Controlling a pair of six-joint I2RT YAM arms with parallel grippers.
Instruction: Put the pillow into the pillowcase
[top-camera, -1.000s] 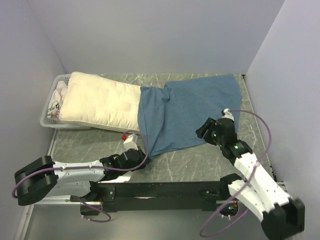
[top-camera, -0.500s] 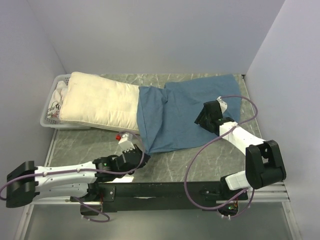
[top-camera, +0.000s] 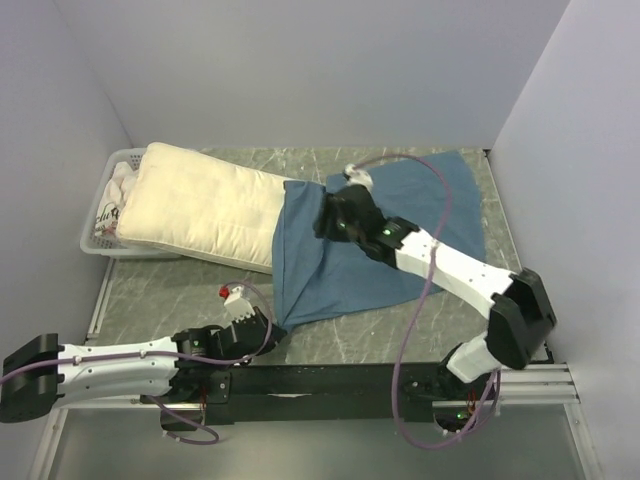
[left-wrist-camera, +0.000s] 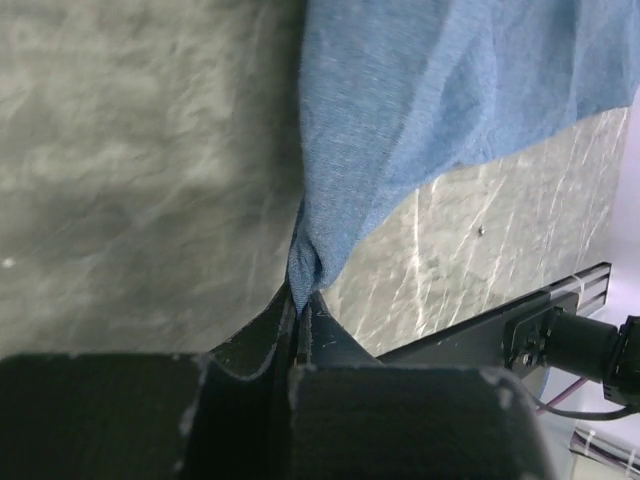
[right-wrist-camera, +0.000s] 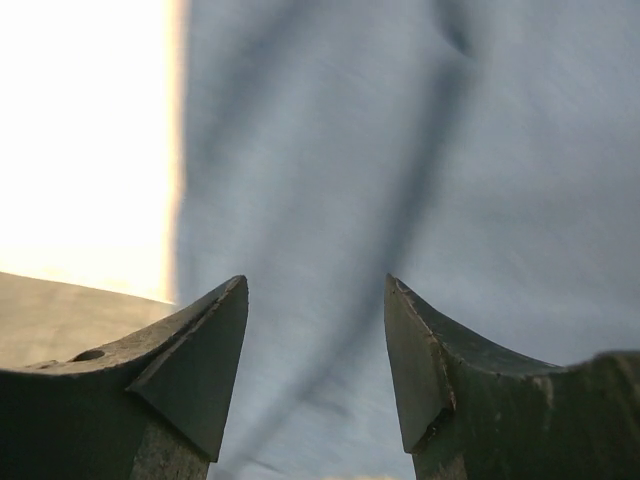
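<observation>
Pillowcase (top-camera: 440, 200) corner pinched in left pincer (left-wrist-camera: 300, 300); right pincer (right-wrist-camera: 315, 290) gapes over its edge beside the pillow (top-camera: 200, 200).

Free table (top-camera: 165, 283) strip alongside pillow (top-camera: 200, 205)

White basket (top-camera: 97, 243) at table's (top-camera: 170, 285) far-left corner, w/ white printed cloth (top-camera: 113, 200) inside. Table top grey-green, marble look. Black rail (top-camera: 330, 378) along near edge. Plain walls (top-camera: 300, 70) on 3 sides.

Bg: plain pale-lilac walls (top-camera: 300, 70) on 3 sides; grey marbled tabletop (top-camera: 170, 285), even light.
</observation>
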